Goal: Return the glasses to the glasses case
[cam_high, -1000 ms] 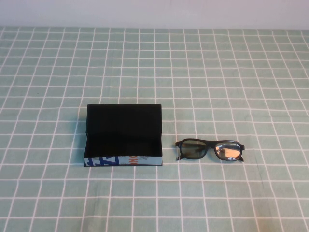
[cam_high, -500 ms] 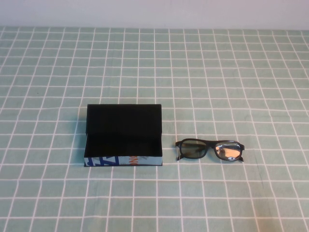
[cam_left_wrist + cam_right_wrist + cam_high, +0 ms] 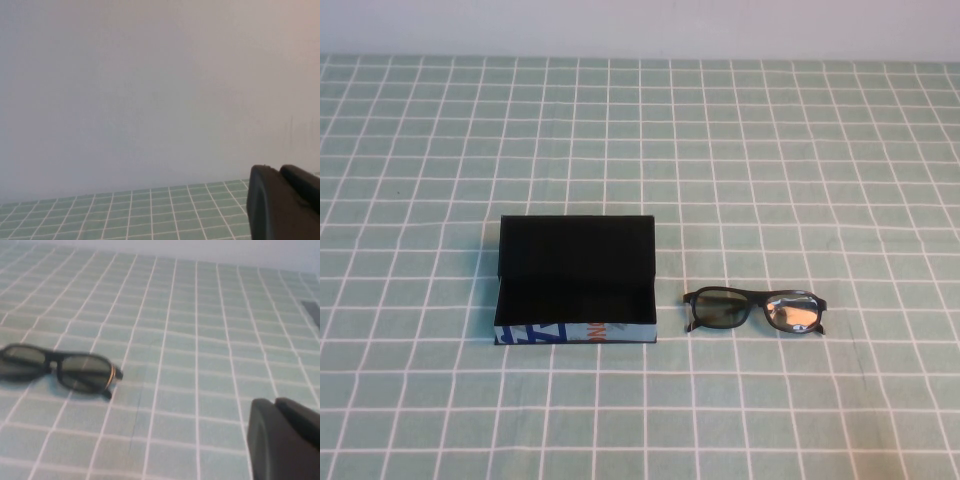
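The glasses case point(image 3: 576, 333) lies open left of the table's middle, its flat lid point(image 3: 577, 247) folded back and its black inside bare. The black glasses point(image 3: 755, 309) rest on the cloth just to its right, apart from it, lenses reflecting light. In the right wrist view the glasses point(image 3: 60, 367) lie some way ahead of my right gripper point(image 3: 274, 404), which is shut with nothing in it. My left gripper point(image 3: 277, 172) is shut and empty, raised and facing the pale wall. Neither arm shows in the high view.
A green cloth with a white grid point(image 3: 740, 150) covers the whole table. A pale wall point(image 3: 640, 25) runs along the far edge.
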Robot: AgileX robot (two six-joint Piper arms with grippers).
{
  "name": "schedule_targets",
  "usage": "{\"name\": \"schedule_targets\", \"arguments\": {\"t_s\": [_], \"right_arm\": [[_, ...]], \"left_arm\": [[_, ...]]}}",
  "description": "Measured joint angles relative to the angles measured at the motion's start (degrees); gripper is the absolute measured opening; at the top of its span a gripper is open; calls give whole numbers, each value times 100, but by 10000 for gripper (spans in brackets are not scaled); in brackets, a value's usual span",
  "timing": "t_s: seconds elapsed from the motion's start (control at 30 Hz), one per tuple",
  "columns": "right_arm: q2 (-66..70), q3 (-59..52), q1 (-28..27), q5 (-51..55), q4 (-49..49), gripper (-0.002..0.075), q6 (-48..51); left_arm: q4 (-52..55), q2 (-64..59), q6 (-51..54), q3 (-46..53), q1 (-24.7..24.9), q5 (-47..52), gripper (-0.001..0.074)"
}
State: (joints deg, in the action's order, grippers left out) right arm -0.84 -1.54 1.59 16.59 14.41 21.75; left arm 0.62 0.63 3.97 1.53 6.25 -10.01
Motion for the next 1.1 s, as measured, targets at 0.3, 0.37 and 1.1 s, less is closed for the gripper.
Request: {"name": "schedule_targets", "arguments": {"t_s": [0.3,0.37,1.1], "right_arm": [[0,0,0,-2537,2044,-11,13],[0,0,0,-3085,2649,-11,13],[41,2675,0,-3887,56,-11,-1245]], "left_arm": [[-5,0,-846,0,0,-1201,1],[-14,0,-1020,0,0,-1556,1],[-14,23,-1512,-1549,0,-1806,2]]}}
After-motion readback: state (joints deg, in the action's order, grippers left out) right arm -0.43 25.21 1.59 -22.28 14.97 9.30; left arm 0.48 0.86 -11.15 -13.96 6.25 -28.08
